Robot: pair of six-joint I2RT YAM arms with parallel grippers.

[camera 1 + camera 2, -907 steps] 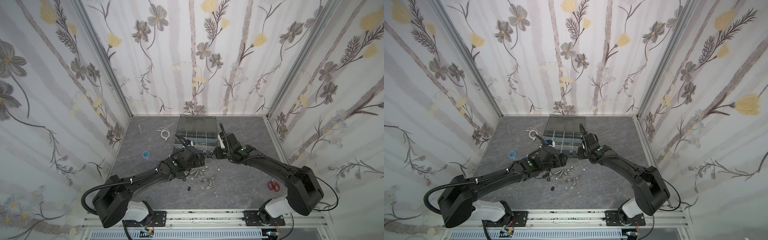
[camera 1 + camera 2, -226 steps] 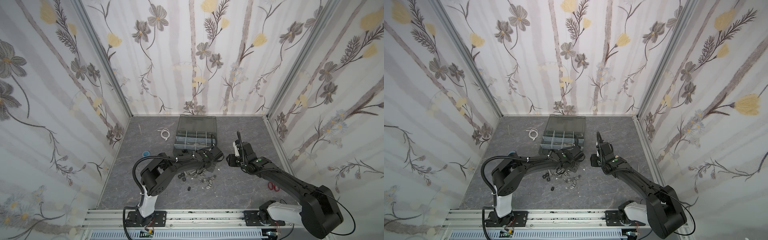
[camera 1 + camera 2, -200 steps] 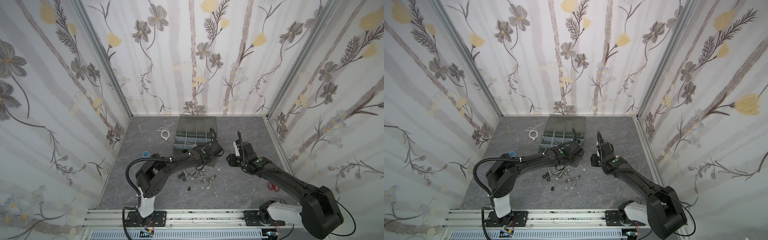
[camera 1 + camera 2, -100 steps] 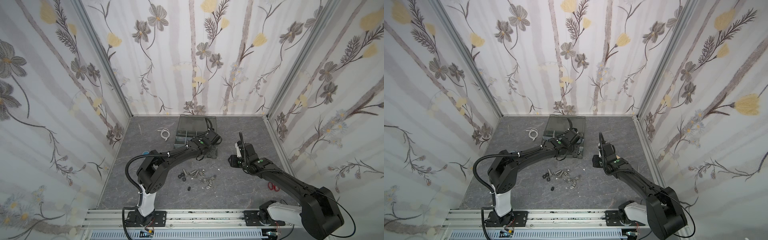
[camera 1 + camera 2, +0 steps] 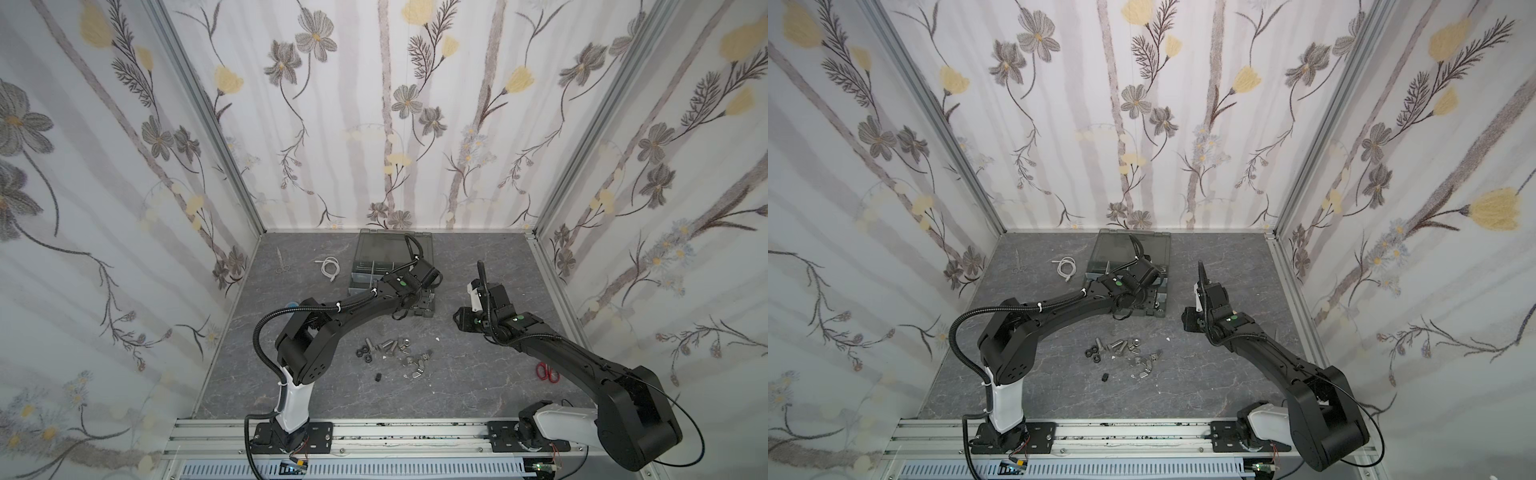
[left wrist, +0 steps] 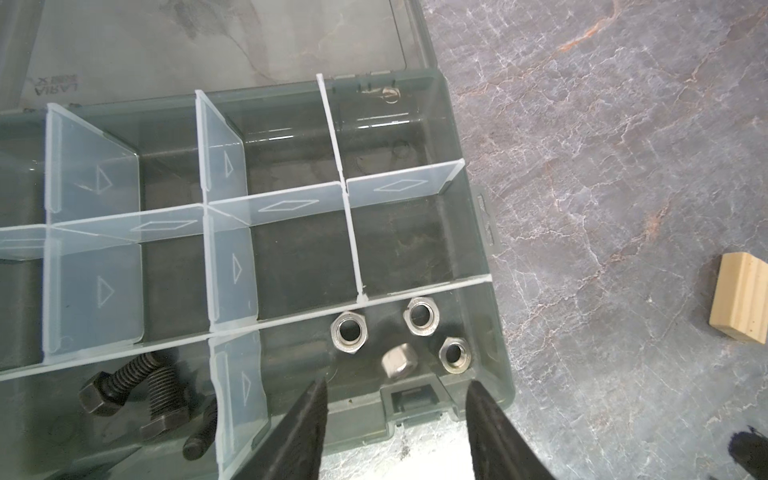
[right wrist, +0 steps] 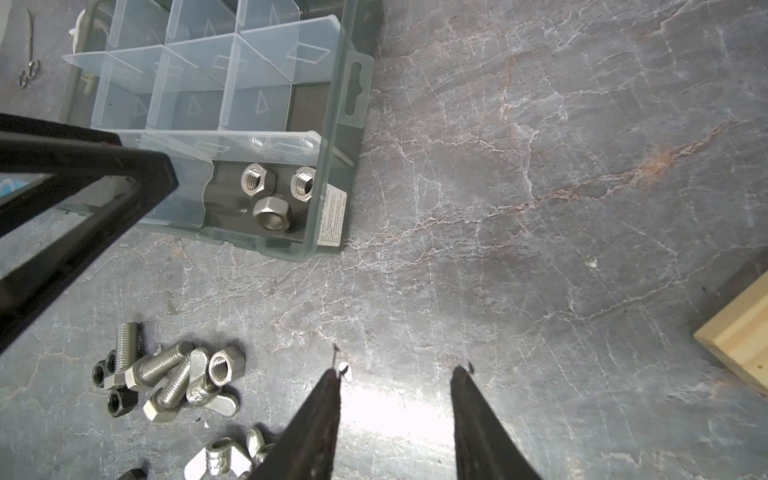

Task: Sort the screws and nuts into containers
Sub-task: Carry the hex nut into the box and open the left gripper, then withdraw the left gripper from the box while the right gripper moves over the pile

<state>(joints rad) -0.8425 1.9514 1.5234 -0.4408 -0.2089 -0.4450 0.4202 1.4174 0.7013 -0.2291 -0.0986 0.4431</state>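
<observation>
The dark grey organizer [image 5: 360, 275] [image 5: 1096, 266] lies open at the back, its containers split by pale dividers. My left gripper [image 6: 395, 382] [image 5: 419, 306] hangs open over the near right corner compartment, nothing between its fingers. Several silver nuts [image 6: 349, 332] [image 7: 272, 214] lie in that compartment. Black screws [image 6: 120, 384] lie in the compartment beside it. A loose pile of silver screws [image 7: 158, 365], wing nuts and black nuts [image 5: 395, 353] [image 5: 1125, 353] sits on the floor in front of the case. My right gripper [image 7: 395, 370] [image 5: 461, 324] is open and empty over bare floor, right of the pile.
Red scissors [image 5: 546, 372] lie beside the right arm. A white cable [image 5: 330, 266] and small metal scissors [image 5: 282, 264] lie left of the case. A wooden block [image 6: 742, 305] [image 7: 739, 332] sits right of the case. One black nut [image 5: 378, 377] lies alone near the pile.
My left gripper has travelled from the pile back to the case's near right corner and opened over it. The right arm has drawn back to the right, away from the case.
</observation>
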